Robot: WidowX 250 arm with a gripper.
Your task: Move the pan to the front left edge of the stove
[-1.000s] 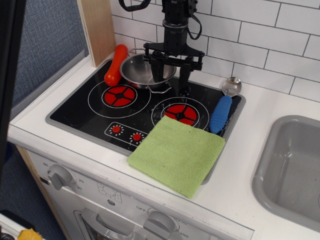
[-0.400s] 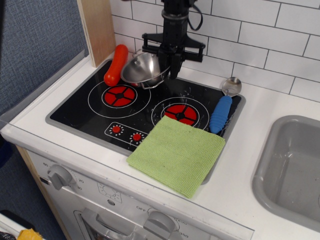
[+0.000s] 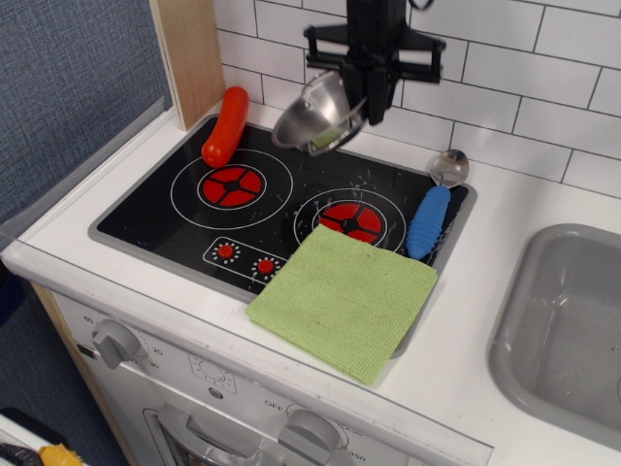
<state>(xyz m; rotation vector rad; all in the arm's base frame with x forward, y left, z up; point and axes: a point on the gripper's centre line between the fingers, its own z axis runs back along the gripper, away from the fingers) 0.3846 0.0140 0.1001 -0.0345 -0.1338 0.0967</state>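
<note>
observation.image has the gripper (image 3: 361,97) clamped on the pan (image 3: 316,118), which hangs tilted in the air over the back of the stove (image 3: 146,218), so the front-left edge sits way off around 8 o'clock.

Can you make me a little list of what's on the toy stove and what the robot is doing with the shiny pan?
pan: lifted off the stove, tilted, hanging in the air
gripper: jaws closed on the pan's rim
stove: black top, two red burners, two red knobs
front left of stove: bare, pan not there yet
red sausage-shaped toy: lying at the back left edge of the stove
green cloth: covering the stove's front right corner
spoon: blue handle, lying along the stove's right edge
sink: grey, to the right
</note>
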